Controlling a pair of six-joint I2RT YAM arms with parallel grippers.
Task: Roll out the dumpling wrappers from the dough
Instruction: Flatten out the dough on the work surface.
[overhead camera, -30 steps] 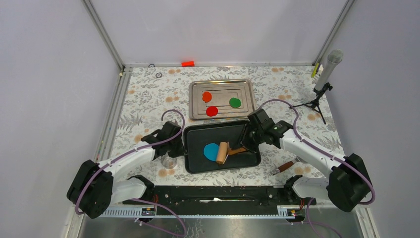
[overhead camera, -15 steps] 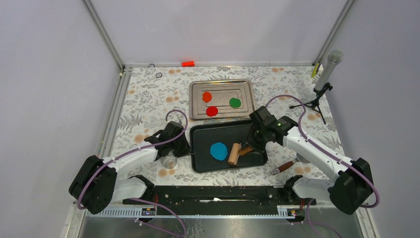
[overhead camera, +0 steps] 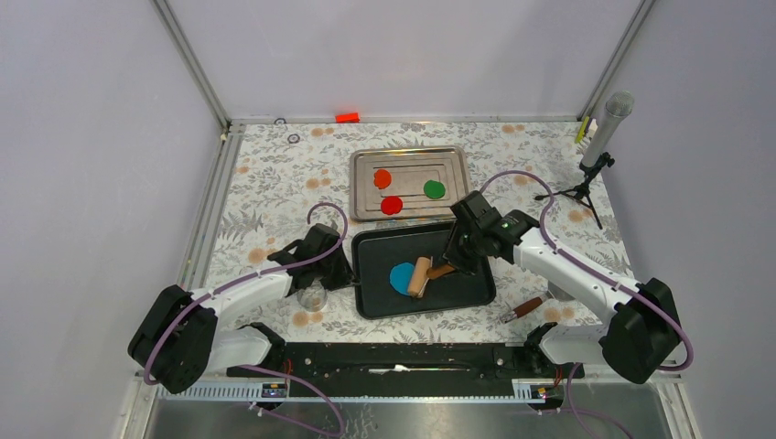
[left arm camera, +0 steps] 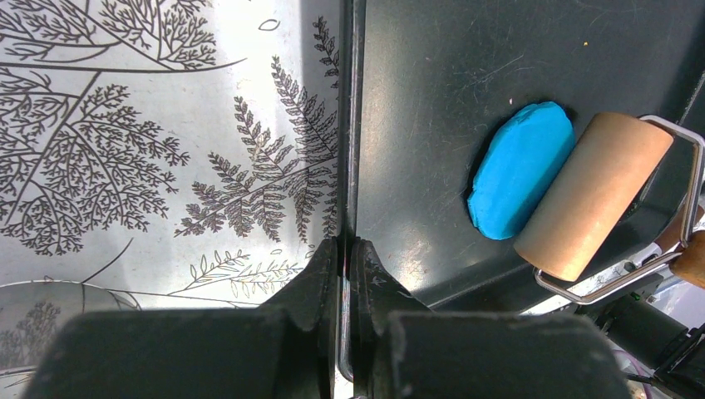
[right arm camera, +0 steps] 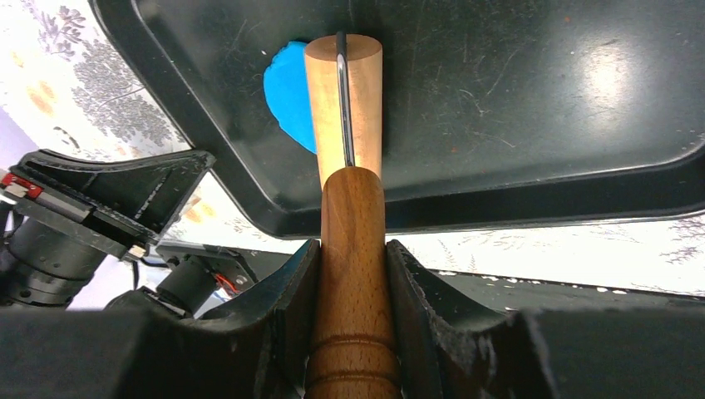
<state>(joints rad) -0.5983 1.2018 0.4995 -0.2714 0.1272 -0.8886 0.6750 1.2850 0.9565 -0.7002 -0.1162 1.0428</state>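
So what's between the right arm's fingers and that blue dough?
A wooden roller: its handle is clamped in the fingers, its drum on the dough's edge, clearest in the right wrist view.

Nothing legible shows in any view: no words, labels, brands or numbers. The grey-and-white bench [overhead camera: 274, 183] bears only printed ferns and orange flowers. A small red-and-white patch [right arm camera: 18, 184] on black arm hardware is too blurred to read.

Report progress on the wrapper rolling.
Done: clay discs, red, orange and green, lie on the silver metal tray. In hand: right gripper holds the wooden roller on the blue clay dough; left gripper pinches the black tray rim. Left: dough is already a flat disc, not yet on the silver tray.
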